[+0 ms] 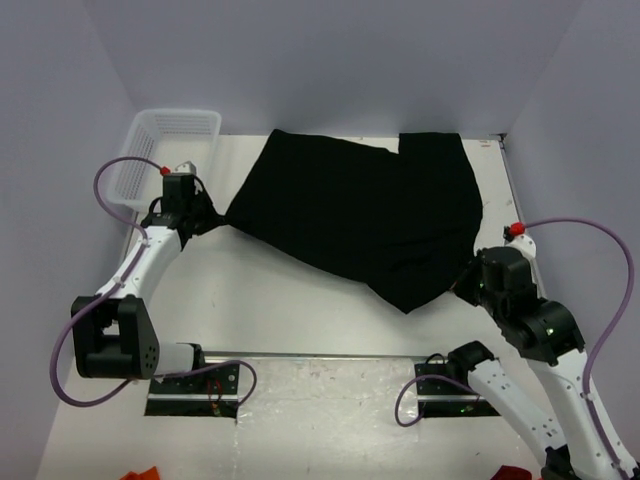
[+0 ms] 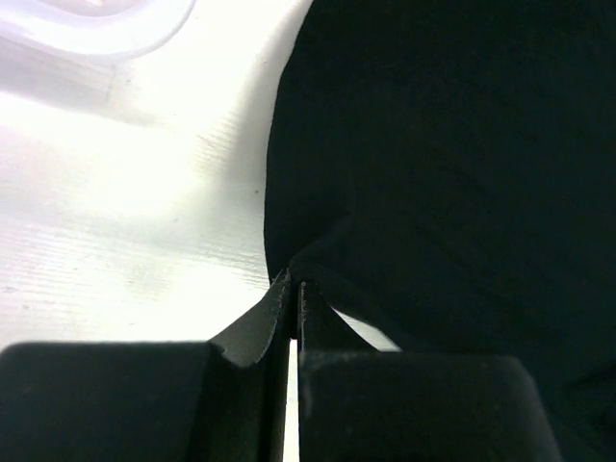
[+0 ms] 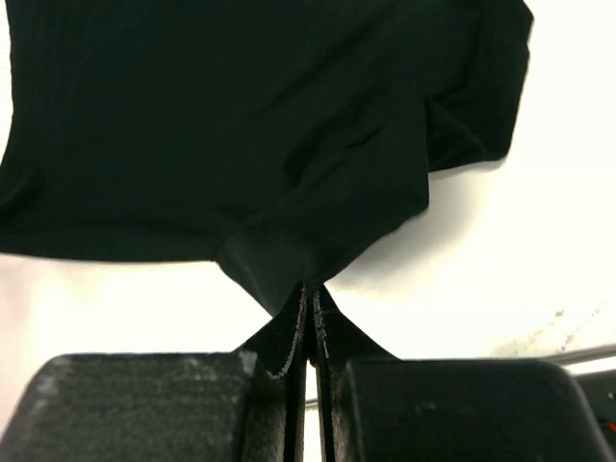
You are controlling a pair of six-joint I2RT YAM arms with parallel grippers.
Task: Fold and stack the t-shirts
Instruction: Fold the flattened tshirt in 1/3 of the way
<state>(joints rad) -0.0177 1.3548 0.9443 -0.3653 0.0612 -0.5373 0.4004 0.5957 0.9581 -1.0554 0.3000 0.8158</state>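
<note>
At the left of the bench (image 1: 270,300), near the white basket (image 1: 150,125), the left fingers (image 1: 207,215) are clenched on the left corner of the black t-shirt (image 1: 360,215). The t-shirt is spread across the middle and far side of the bench, and at the near right its edge is pinched by the tightly closed right fingers (image 1: 467,282). The step in hand is judged to be stretching the shirt flat ahead of a first fold; next, both held points would need to be carried together, the cloth kept taut, so that an even fold line is formed.
</note>
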